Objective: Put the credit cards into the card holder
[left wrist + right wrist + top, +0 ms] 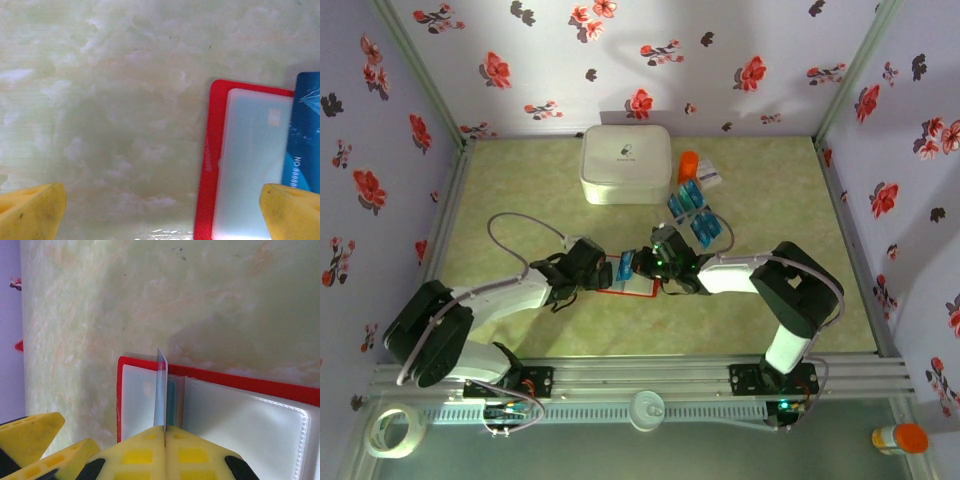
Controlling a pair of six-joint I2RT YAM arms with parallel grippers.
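The red card holder (620,287) lies open in the middle of the table, its pale whitish pockets (240,425) facing up. My right gripper (165,432) is shut on one teal-blue credit card (161,390), held on edge over the holder's left pocket by the fold. In the top view my right gripper (642,265) meets my left gripper (595,272) over the holder. My left gripper (162,215) is open, its right fingertip (292,210) over the holder's pale inside (250,165) next to the blue card (305,135). More cards (690,205) lie on a clear sheet further back.
A big white rounded box (625,165) stands at the back centre, with an orange object (688,162) and a white printed packet (709,178) to its right. A tape roll (395,430) and an orange-capped bottle (900,437) lie off the table in front.
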